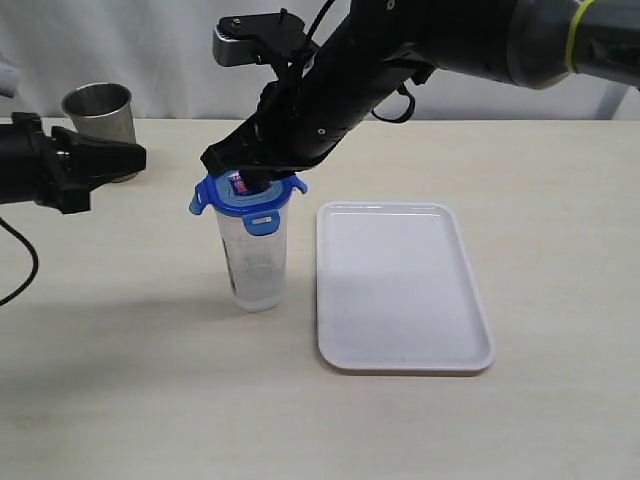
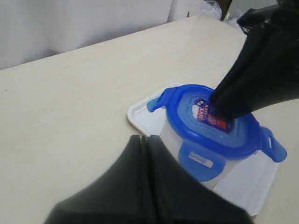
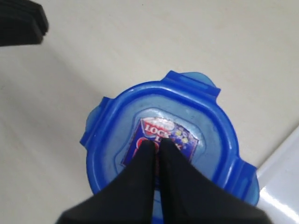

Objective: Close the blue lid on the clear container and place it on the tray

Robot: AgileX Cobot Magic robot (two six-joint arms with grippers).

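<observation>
Broadly, the pale beige counter (image 1: 150,400) carries a flat white rectangular plastic tray (image 1: 400,290). Just left of the tray, the tall clear plastic container (image 1: 255,265) stands upright, topped by its small blue flapped lid (image 1: 262,205). The right end effector (image 3: 154,151), clenched, touches the lid's sticker. The left end effector (image 2: 142,140), also clenched, hovers farther left.

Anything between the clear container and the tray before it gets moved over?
Nothing. The exterior view shows only a bare strip of table between the clear container and the tray.
</observation>
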